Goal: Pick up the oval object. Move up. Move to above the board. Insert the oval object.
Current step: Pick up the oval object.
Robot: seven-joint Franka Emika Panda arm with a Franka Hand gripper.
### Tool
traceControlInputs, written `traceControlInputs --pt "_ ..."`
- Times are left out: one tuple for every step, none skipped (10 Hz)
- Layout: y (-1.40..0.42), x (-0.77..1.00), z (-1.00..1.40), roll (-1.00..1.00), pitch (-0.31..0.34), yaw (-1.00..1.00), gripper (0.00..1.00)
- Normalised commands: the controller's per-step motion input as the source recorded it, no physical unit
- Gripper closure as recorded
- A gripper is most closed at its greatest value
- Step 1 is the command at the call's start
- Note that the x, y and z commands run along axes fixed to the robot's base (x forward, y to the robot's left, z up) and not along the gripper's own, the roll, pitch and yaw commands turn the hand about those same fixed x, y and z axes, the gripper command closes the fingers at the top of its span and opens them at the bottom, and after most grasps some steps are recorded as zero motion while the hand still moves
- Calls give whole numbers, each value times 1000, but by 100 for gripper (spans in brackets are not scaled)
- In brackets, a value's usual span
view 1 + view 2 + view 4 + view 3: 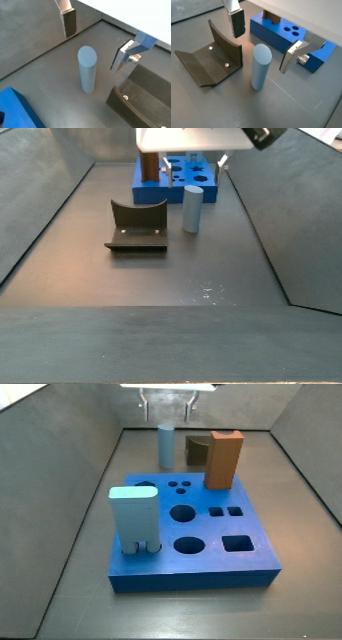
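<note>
Wrist view: oval object [260,66] upright, light-blue, between spread gripper [262,36] fingers [237,22].

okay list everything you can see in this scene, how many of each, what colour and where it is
oval object: 1, light blue, standing upright on the floor between the fixture and the board, not held.
board: 1, bright blue, flat on the floor, cut-out holes in its top face.
pale block: 1, bluish-white, upright in the board at one corner.
orange block: 1, orange-brown, upright at the board's far edge in a side view.
fixture: 1, dark L-shaped bracket, on the floor beside the oval object.
gripper: 1, silver fingers with dark pads, open, just above the oval object's top, one finger on each side, not touching it.
</note>
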Motion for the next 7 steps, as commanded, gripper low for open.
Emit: traceControlInputs --pt "-131 0 -426 13 0 274 0" --pt "-217 -34 -420 63 0 211 0" --pt "-160 -34 -383 31 0 149 0" --pt "0 -63 -246 0 0 103 0" --pt "0 -60 -134 0 0 89 0" --pt "0 -74 -134 0 0 49 0" --pt "6 -46 -83 0 0 0 0"
